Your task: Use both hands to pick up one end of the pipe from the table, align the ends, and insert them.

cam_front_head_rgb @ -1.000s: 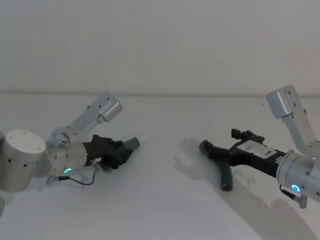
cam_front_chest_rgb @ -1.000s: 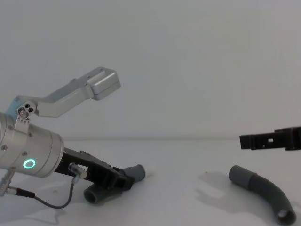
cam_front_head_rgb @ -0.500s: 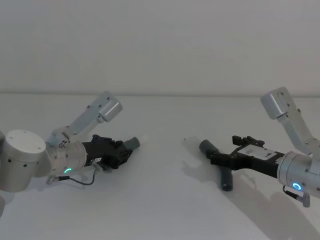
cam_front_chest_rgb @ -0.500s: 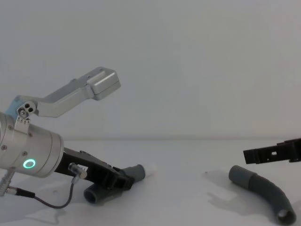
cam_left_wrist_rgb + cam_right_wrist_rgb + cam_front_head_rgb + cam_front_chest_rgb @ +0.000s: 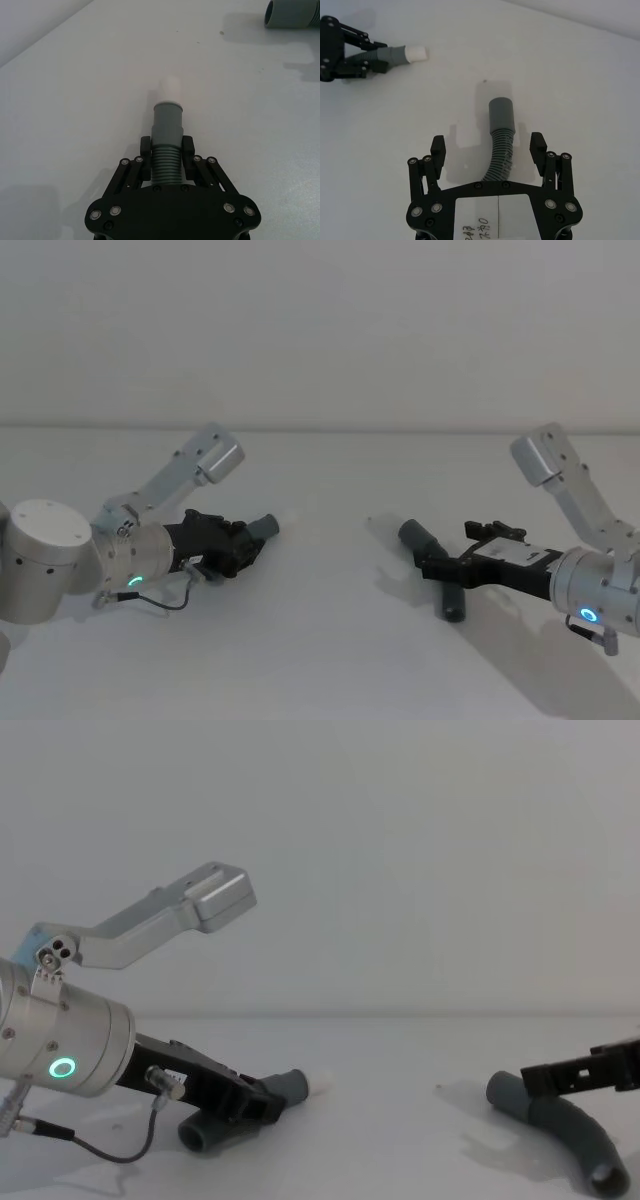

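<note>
Clearly, left pincer (image 5: 166,145) clamps white-tipped pipe (image 5: 167,117); wrist view shows right pincer (image 5: 488,143) spread astride other pipe (image 5: 501,115).

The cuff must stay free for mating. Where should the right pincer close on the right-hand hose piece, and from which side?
Probably on the ribbed stretch just behind the smooth cuff, from above: the hose piece lies flat on the table, and the open right pincer straddles those ribs, leaving the cuff's mouth clear.
</note>
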Tool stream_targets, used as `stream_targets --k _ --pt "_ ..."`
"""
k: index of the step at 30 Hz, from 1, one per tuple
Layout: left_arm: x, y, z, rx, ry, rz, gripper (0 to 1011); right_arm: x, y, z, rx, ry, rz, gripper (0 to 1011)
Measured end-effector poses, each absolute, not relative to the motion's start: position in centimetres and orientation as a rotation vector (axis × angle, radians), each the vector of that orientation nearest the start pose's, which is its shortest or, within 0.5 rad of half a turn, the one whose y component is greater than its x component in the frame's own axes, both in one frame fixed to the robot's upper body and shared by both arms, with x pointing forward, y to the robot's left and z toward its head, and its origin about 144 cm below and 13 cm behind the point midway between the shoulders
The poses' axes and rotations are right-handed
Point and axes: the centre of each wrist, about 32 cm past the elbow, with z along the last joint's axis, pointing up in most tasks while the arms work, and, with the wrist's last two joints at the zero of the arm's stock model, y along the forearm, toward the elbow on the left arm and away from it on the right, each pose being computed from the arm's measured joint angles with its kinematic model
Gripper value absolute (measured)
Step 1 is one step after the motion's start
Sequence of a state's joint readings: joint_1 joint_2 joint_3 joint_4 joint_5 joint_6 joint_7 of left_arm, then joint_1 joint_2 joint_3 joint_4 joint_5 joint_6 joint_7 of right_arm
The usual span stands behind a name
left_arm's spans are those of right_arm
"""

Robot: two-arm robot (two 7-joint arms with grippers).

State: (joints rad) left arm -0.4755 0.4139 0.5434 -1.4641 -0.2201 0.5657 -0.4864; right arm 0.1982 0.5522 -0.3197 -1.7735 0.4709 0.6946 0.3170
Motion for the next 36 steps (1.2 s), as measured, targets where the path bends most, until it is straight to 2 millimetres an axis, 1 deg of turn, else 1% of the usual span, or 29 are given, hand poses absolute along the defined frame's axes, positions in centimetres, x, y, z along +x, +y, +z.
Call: stream_targets --k 18,36 --pt "54.9 20.9 123.3 0.564 0.085 0.743 352 49.5 -26.7 123.4 -0.521 0.289 -0.885 1001" --pt "54.9 20.9 123.3 0.564 0.085 0.743 352 50.4 -26.7 122.7 -0.543 0.304 -0.888 1002"
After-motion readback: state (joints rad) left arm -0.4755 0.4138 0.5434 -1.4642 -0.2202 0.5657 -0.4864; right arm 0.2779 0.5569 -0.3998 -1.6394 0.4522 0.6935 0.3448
